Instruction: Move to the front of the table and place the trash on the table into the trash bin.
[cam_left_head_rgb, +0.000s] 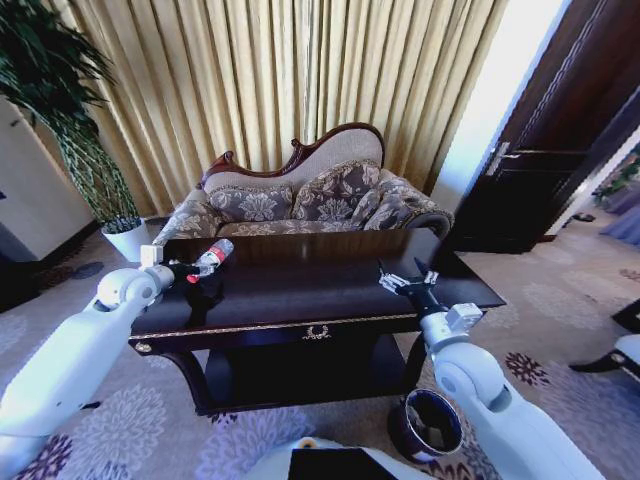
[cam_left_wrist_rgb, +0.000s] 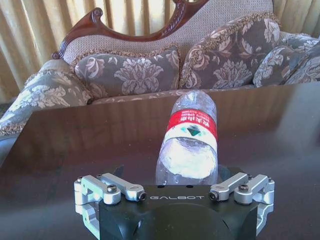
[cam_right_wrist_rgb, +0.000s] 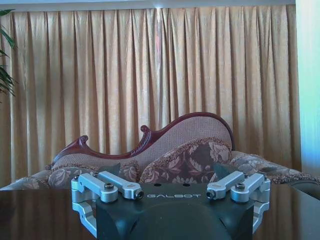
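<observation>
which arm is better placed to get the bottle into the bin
Left, probably: the left gripper already has the bottle between its fingers. The right gripper hovers open over the table, though the trash bin sits nearer it.

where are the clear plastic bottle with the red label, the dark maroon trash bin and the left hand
clear plastic bottle with red label (cam_left_wrist_rgb: 191, 131): left wrist view, on the label.
dark maroon cylindrical trash bin (cam_left_head_rgb: 400, 438): head view, on its outer wall.
left hand (cam_left_head_rgb: 196, 273): head view, between its fingertips, at the bottle.
</observation>
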